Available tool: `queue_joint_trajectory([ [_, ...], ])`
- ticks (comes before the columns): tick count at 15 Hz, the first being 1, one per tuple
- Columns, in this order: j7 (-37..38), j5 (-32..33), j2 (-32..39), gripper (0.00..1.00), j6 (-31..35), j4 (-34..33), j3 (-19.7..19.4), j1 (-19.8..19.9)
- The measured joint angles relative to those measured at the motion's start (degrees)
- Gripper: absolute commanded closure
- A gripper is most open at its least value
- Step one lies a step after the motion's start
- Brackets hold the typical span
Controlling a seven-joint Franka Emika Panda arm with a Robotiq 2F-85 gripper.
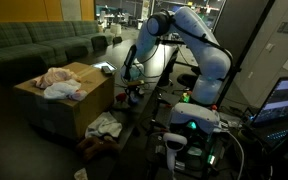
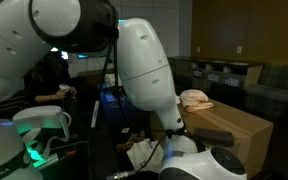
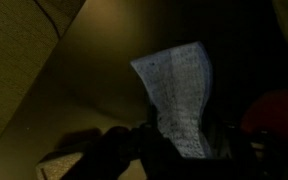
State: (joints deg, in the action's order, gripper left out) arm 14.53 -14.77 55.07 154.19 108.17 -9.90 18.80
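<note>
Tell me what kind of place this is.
Probably a dim office lounge or lab: a long green sofa, a cardboard box with cloths on it, and a lit computer screen.

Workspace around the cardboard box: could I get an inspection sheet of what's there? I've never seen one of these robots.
surface: cardboard box, carrying a pile of clothes.
job's things: pale cloth, hanging right in front of the wrist camera.
clutter: pink and white clothes on the box; crumpled clothes beside it.
grippers: gripper hangs by the box's edge; too dark to tell whether it is open or shut.
cables: black cables along the arm.
surroundings: dim room, green sofa behind the box, lit laptop screen beside the robot.
</note>
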Motion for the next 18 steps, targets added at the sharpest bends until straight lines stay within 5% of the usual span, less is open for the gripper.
queue_joint_trajectory([
  [3,0.0,0.0,0.3,0.01,0.3,-1.1,0.0,0.6],
  [11,-2.0,0.0,-1.9,0.0,1.4,-1.7,1.2,2.0],
  [18,-16.6,-1.1,-6.5,0.0,0.7,0.9,11.1,10.2],
])
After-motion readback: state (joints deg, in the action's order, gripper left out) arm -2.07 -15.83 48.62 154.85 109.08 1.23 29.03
